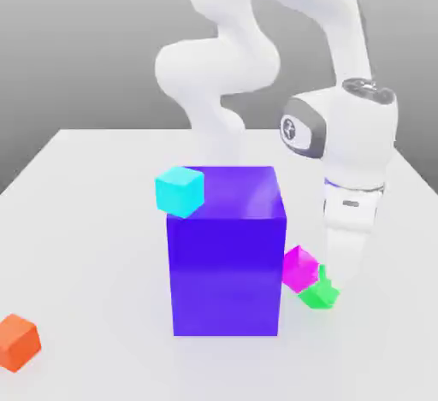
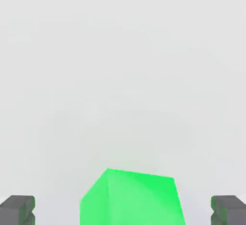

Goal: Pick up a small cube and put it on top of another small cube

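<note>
From the exterior view I have the white arm (image 1: 257, 57) bending down over the table (image 1: 85, 220) on that view's right side, with the gripper (image 1: 329, 278) lowered right at the small green cube (image 1: 318, 293). The green cube sits on the table near the lower right corner of the big blue-violet block (image 1: 226, 250). The small pink cube (image 1: 299, 268) lies on the table touching or just beside the green cube, between it and the block's right face; I cannot tell whether the two small cubes actually touch. A cyan cube (image 1: 180, 191) appears at the block's upper left corner; whether it rests on the block or floats against it I cannot say. An orange cube (image 1: 18, 342) sits well apart, near the exterior view's left edge. In this view the hand hides its own fingertips.

From the hand view I see the green cube (image 2: 132, 197) close below the camera, tilted so one corner faces me, lying on the pale table (image 2: 120, 75). The two dark fingertips (image 2: 18, 210) stand wide apart, one on each side of the cube, with clear gaps to it. The gripper (image 2: 123, 210) is spread wide and grips nothing.
</note>
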